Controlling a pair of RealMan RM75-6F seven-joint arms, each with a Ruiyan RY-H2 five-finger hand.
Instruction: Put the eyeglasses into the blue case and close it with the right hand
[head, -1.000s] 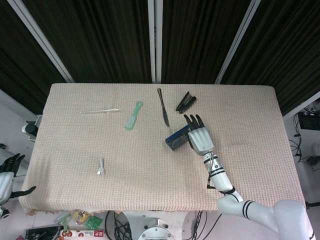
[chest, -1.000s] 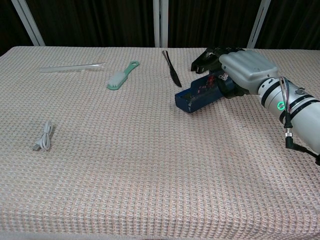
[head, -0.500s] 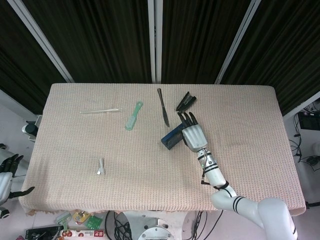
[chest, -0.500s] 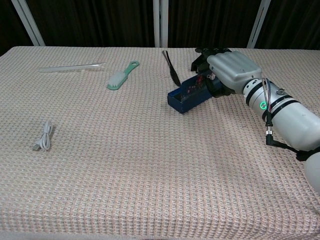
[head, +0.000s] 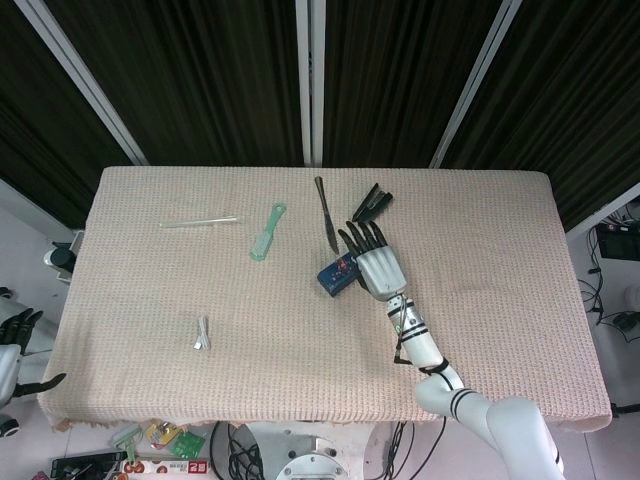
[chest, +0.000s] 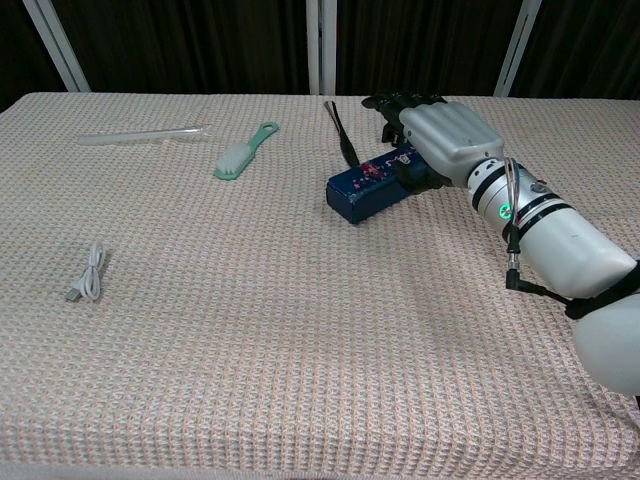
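The blue case (chest: 366, 188) lies near the middle of the table (head: 500, 240), a little toward the far edge: a small, hard-looking rectangular box with a deep blue shell and speckled red and white marks along its top. Its lid looks lowered onto the box, though the seam is partly hidden. The eyeglasses cannot be made out; whether they lie inside cannot be told.

The right hand (chest: 440, 135) rests flat on the right end of the case, palm down. Its back is smooth, pale grey moulded plastic, and its dark fingers (head: 361, 236) lie extended and slightly spread over and beyond the lid rather than curled around it, pressing, not grasping. Behind it runs a white forearm with black bands and a small green light.

Just beyond the fingertips lies a black clip-like object (head: 371, 202), matte and angular. Beside the case's far left corner is a slim dark knife (head: 326, 214) with a narrow pointed blade. Further left lies a mint-green brush (chest: 245, 151) with a long handle and pale bristles, then a thin clear rod (chest: 143, 133). Near the left front a short white cable (chest: 88, 274) is folded in a loop.

The table wears a coarse, waffle-woven pinkish-beige cloth. The left hand (head: 12, 340) hangs off the table's left edge, dark fingers apart and released, holding nothing.
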